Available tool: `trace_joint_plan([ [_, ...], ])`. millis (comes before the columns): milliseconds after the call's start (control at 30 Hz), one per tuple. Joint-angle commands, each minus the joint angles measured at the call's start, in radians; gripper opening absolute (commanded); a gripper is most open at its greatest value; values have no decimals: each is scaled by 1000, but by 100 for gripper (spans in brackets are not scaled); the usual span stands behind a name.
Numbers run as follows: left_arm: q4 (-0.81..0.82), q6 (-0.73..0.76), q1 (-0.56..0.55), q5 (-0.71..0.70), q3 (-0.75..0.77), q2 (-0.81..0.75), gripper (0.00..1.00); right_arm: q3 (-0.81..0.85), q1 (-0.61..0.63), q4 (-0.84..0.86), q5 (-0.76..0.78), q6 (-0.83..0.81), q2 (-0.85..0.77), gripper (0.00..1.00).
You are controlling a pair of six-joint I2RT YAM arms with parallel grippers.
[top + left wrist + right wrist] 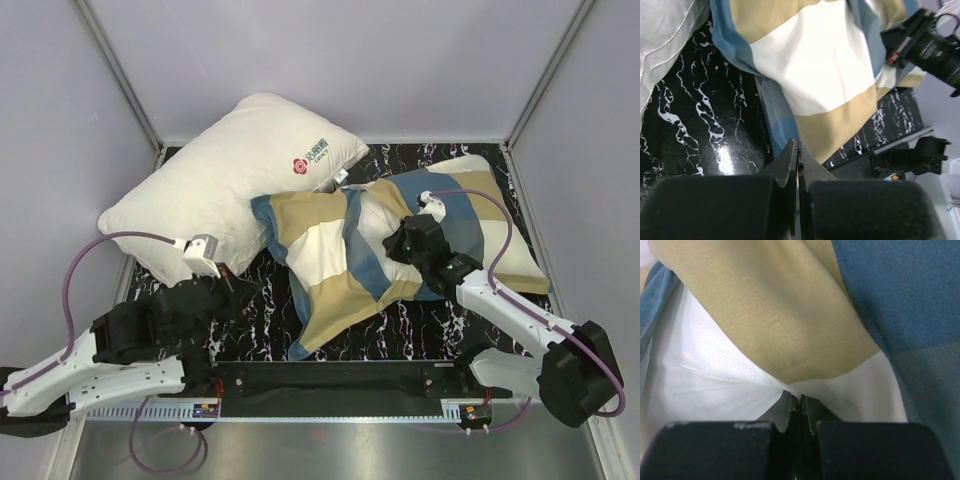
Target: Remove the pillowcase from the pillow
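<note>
Top external: checked pillowcase (330, 265) in teal, tan and cream lies crumpled across the middle of the black marbled bench (400, 330). Its left half is slack and flat, one corner trailing toward the near edge. Its right half is plump and filled, angled toward the far right corner; the pillow inside does not show bare. A white pillow with a red logo (230, 190) sits far left, its near edge touching the pillowcase's left end. The right tool (408, 243) is down on the middle of the pillowcase, where the fabric bunches into a ridge. Right wrist: tool tips together, clamped on a pucker of cream cloth just below a tan check, with folds drawing in to the tips. The left tool (228, 282) is high over bare bench, beside the logo pillow's near edge and apart from the pillowcase. Left wrist: fingers (790, 165) pressed together, nothing visible between them. Marbled surface lies to the left below them, and the pillowcase's blue hem and tan check just beyond the tips.
</note>
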Motion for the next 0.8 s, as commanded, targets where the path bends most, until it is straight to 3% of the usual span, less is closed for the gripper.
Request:
trace_joint_plan([
  [0, 58, -3, -4, -7, -17, 61, 0, -37, -28, -144, 117, -39, 11, 0],
  [133, 263, 50, -5, 117, -23, 217, 0, -35, -28, -137, 102, -34, 13, 0],
  [167, 334, 73, -8, 139, -12, 297, 4, -34, -29, -136, 100, -34, 16, 0],
  [200, 360, 81, -11, 160, 0, 335, 24, -37, -28, -136, 95, -32, 19, 0],
  [267, 414, 116, -21, 164, 46, 429, 46, -38, -28, -134, 91, -29, 14, 0],
  [300, 429, 127, -21, 162, 64, 452, 72, -41, -28, -133, 85, -29, 7, 0],
  [433, 489, 193, -19, 159, 156, 552, 94, -46, -28, -128, 74, -29, -13, 0],
  [567, 483, 201, -19, 193, 209, 665, 99, -41, -29, -142, 75, -32, -29, 0],
  [767, 482, 164, -19, 227, 158, 718, 98, -51, -28, -148, 82, -34, -59, 0],
])
